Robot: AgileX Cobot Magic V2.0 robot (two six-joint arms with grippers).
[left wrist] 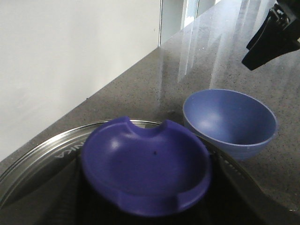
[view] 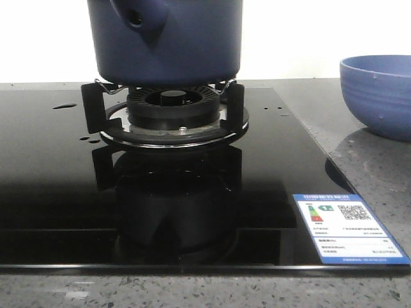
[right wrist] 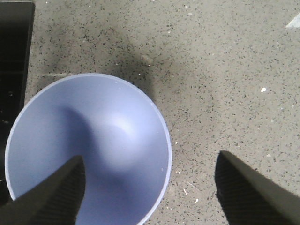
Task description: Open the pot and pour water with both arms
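Observation:
The dark navy pot (view: 167, 45) stands on the burner grate, its side socket (view: 138, 16) facing me and its top cut off by the frame. In the left wrist view the violet-blue notched knob of the pot's lid (left wrist: 145, 168) lies between the fingers of my left gripper (left wrist: 147, 158), which stand wide apart on either side of it. Under the knob is the steel-rimmed lid (left wrist: 42, 150) with lettering. My right gripper (right wrist: 149, 154) hangs open over the near rim of the light blue bowl (right wrist: 89, 150), holding nothing. Small drops of water (view: 64, 106) glisten on the black glass.
The black glass hob (view: 270, 167) carries a blue energy label (view: 347, 228) at its front right corner. The bowl (view: 379, 93) sits on the speckled stone counter (right wrist: 225, 70) just right of the hob. A white wall runs behind.

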